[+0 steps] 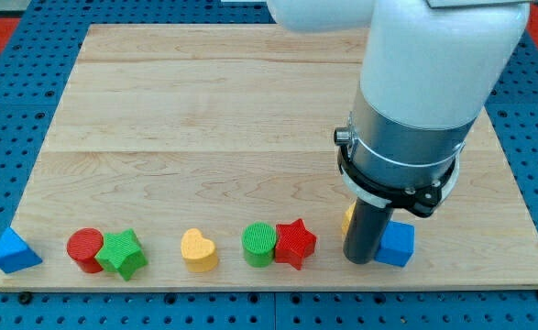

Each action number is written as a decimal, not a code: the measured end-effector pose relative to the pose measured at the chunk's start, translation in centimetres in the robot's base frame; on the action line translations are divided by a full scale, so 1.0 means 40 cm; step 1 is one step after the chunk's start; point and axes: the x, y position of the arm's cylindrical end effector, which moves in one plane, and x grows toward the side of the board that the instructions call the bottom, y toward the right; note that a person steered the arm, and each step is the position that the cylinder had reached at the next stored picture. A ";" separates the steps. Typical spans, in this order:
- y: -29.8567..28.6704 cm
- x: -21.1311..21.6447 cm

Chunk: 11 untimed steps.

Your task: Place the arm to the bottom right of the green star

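My tip (359, 261) sat near board's bottom edge, right of centre, touching blue cube (396, 244). No pincer fitted. Green star (122, 254), bottom-left, probably light, rigid; needed no contact.

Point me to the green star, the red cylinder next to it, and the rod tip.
green star (123, 253), camera view, on its top face.
red cylinder (84, 246), camera view, on its round top.
my tip (358, 259), camera view, rod's lower end, beside the blue cube (398, 244).
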 end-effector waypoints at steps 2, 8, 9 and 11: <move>0.005 -0.169; -0.339 0.083; -0.543 0.083; -0.394 0.043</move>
